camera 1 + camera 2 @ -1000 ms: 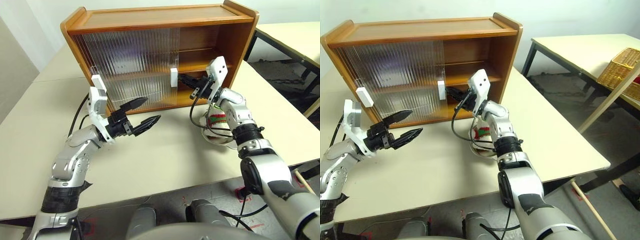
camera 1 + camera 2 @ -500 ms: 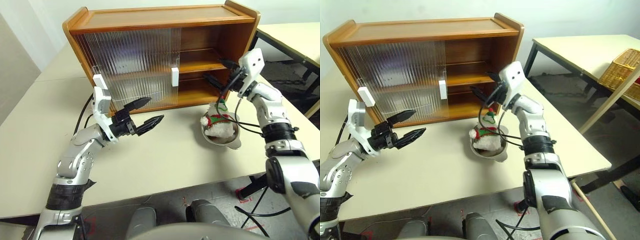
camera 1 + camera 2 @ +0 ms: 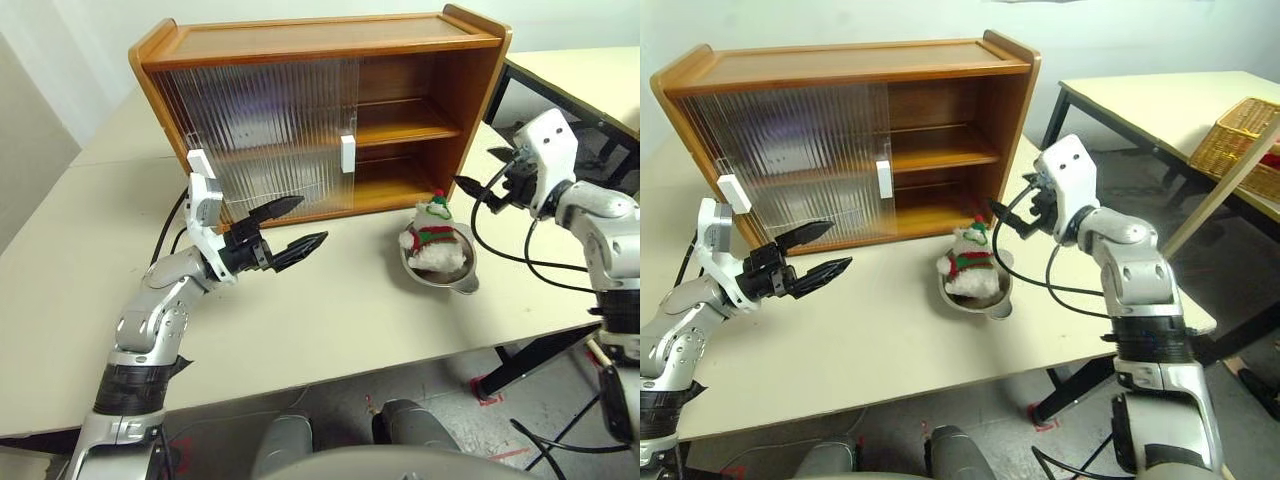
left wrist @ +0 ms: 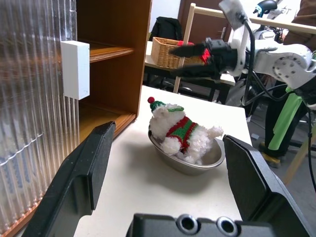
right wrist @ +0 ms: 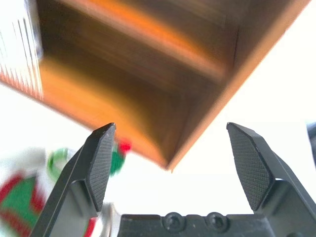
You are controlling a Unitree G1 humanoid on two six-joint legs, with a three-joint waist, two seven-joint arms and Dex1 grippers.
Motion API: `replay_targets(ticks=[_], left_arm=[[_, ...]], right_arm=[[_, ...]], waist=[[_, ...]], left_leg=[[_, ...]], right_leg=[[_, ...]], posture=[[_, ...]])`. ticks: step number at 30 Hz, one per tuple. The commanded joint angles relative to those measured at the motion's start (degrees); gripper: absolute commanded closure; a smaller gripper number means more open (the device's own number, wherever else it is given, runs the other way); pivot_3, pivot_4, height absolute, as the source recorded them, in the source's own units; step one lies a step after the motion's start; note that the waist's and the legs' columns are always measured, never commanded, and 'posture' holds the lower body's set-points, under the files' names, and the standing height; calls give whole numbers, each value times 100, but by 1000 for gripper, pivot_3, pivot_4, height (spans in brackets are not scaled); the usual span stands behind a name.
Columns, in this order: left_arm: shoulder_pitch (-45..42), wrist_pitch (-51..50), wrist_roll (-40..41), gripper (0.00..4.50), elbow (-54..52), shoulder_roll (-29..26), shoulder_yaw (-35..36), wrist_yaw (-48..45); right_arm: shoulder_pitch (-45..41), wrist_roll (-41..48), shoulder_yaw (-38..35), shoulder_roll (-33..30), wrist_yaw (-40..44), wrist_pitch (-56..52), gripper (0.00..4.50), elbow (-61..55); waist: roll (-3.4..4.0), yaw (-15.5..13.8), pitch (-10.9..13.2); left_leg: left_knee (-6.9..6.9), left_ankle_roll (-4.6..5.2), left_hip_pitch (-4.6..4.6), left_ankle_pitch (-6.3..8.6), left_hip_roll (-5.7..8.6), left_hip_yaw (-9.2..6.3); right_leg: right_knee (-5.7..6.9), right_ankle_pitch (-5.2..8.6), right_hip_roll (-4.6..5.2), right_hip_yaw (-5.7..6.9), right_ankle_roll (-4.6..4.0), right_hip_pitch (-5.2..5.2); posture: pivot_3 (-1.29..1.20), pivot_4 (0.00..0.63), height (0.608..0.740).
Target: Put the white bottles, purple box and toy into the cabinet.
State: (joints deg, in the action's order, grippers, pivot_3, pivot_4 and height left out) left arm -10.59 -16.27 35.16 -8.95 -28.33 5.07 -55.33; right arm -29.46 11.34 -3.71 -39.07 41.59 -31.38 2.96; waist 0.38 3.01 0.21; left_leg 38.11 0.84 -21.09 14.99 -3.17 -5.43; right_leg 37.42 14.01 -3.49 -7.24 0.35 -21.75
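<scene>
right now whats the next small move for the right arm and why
Probably swing the right gripper down over the toy and close on it. The toy sits in the steel bowl on the table, not in the cabinet, whose right side stands open with bare shelves. The right gripper's fingers are open and empty, just to the toy's right, so it looks nearest.

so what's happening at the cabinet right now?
Neither hand holds anything. The right hand is open beside the cabinet's open right end, above the table. The toy sits in a steel bowl in front of the cabinet, not yet shelved. The left hand hovers open before the ribbed sliding doors.
</scene>
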Motion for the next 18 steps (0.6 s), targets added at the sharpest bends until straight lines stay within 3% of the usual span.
replay_targets(ticks=[1, 7, 18], left_arm=[[-48, 31, -118, 0, 47, -25, -83, -43], [85, 32, -110, 0, -57, -1, -54, 6], [181, 40, -103, 0, -141, -17, -13, 112]], right_arm=[[87, 295, 106, -241, 244, -1109, 36, -406], [-146, 822, 285, -441, 469, -3216, 36, -432], [-907, 1324, 291, -64, 252, -4526, 36, -338]], waist=[[0, 6, 0], [-1, 37, 0], [4, -11, -3]], left_leg=[[-1, 0, 1, 0, 1, -1], [-7, -1, -1, 1, 7, 5], [-23, 3, -33, -1, 1, -1]], right_leg=[[0, 0, -1, 0, 0, 1], [-1, 8, -6, 0, 0, -2], [0, 12, -36, -4, -13, -44]], posture=[[-101, 0, 740], [-85, 0, 740], [-59, 0, 740]])
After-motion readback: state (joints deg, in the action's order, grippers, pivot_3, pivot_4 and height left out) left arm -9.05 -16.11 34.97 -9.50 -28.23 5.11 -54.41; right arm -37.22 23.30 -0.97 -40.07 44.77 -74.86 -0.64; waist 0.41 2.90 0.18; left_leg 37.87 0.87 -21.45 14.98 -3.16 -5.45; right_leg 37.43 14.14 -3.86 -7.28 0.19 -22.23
